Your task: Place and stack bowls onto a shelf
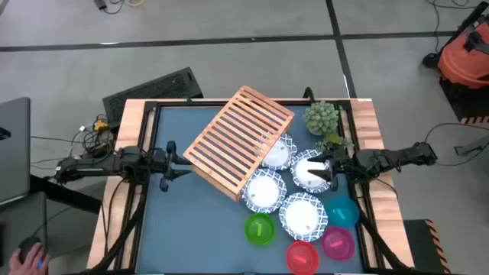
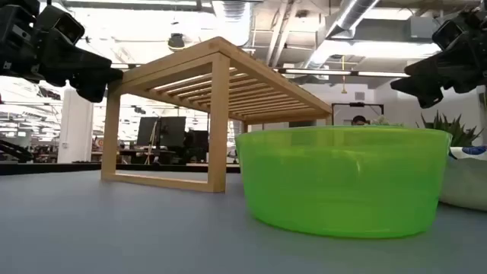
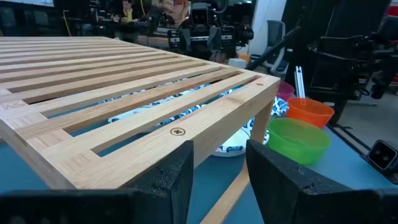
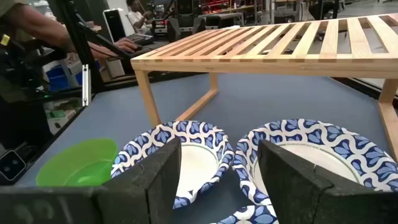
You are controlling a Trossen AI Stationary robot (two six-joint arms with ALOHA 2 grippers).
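A light wooden shelf (image 1: 241, 141) of parallel slats stands slantwise near the middle of the blue surface (image 1: 183, 221). Four white bowls with blue patterned rims sit just beside and partly under its right side: one (image 1: 276, 152) tucked at the shelf's edge, one (image 1: 263, 191) at its near corner, one (image 1: 311, 169) further right, and one (image 1: 302, 215) toward the front. Smaller plain bowls cluster at the front right: green (image 1: 260, 229), red (image 1: 302, 257), magenta (image 1: 337, 243) and teal (image 1: 342, 211). The left gripper (image 1: 181, 166) hovers at the shelf's left edge, jaws released and holding nothing. The right gripper (image 1: 325, 165) hangs over the rightmost patterned bowl, jaws also released. A leafy green plant (image 1: 322, 118) stands at the back right. A person's hand (image 1: 34, 256) rests on a mouse off the surface to the left
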